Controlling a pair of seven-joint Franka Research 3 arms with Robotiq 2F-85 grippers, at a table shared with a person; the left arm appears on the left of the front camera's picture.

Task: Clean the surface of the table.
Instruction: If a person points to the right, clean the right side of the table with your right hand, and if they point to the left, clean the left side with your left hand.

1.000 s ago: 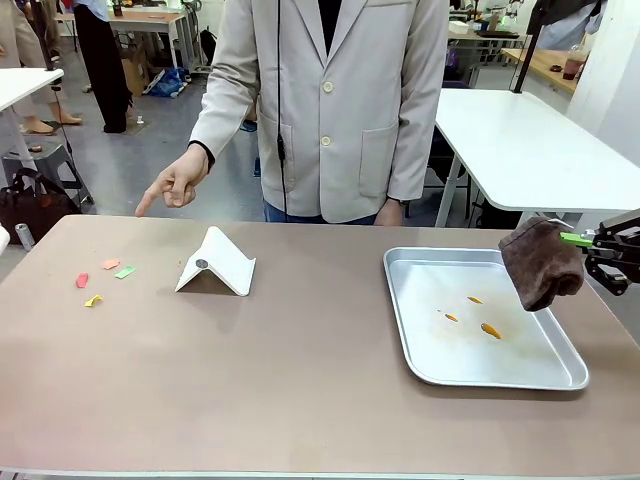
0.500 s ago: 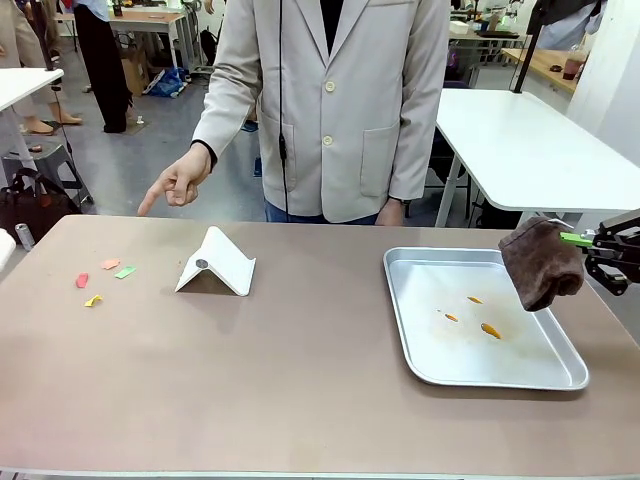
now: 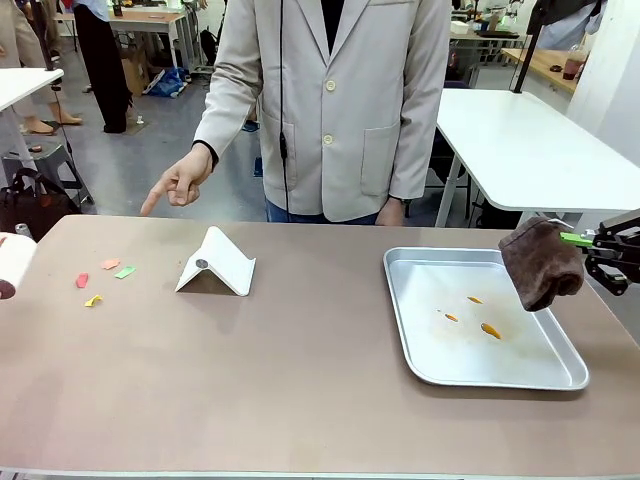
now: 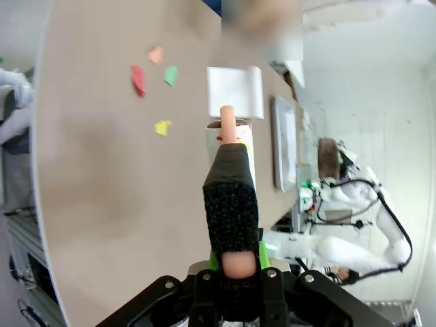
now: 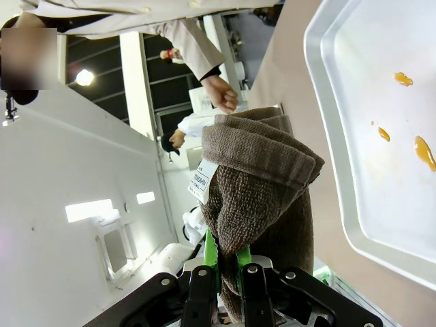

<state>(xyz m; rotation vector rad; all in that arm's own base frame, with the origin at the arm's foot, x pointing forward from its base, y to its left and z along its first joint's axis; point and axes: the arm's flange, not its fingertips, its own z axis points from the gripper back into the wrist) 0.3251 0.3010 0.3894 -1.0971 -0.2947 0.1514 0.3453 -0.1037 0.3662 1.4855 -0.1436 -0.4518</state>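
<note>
Right gripper (image 5: 219, 261): clamped tight on a fold of a brown cloth (image 5: 262, 194), green pads pressed into the pile on both sides.
Cloth, right wrist view: bunches up and away from the fingers, with a white tag (image 5: 202, 180) at one edge.
Same grip, front view: enters from the right edge (image 3: 577, 240), with the cloth (image 3: 541, 263) drooping at the right rim of a silver tray (image 3: 520, 352), near its far corner; cannot tell whether cloth and rim touch.
Tray contents: three orange bits (image 3: 489, 329) on the tray floor; lie just past the cloth in the right wrist view (image 5: 424, 151).
Left gripper (image 4: 238, 267): closed around a roller tool (image 4: 231, 197) with a black foam sleeve, a pink stem poking out at both ends and a white roll at the far tip.
Tool, front view: white roll (image 3: 14, 262) pokes in at the left edge, above the table's (image 3: 300, 390) left end.
Table: taupe top, spans the front view; lies under the roller in the left wrist view (image 4: 88, 204).
Paper scraps (image 3: 124, 271): red, pink, green and yellow, a loose cluster on the table's left part; lie beyond the roll in the left wrist view (image 4: 137, 80).
Folded white card (image 3: 222, 262): tent-shaped, stands between scraps and tray.
Person's hand (image 3: 180, 182): index finger points down toward the scraps' side, beyond the far edge.
Left wrist view, far off: right arm with the cloth (image 4: 330, 153) beside the tray (image 4: 284, 143).
</note>
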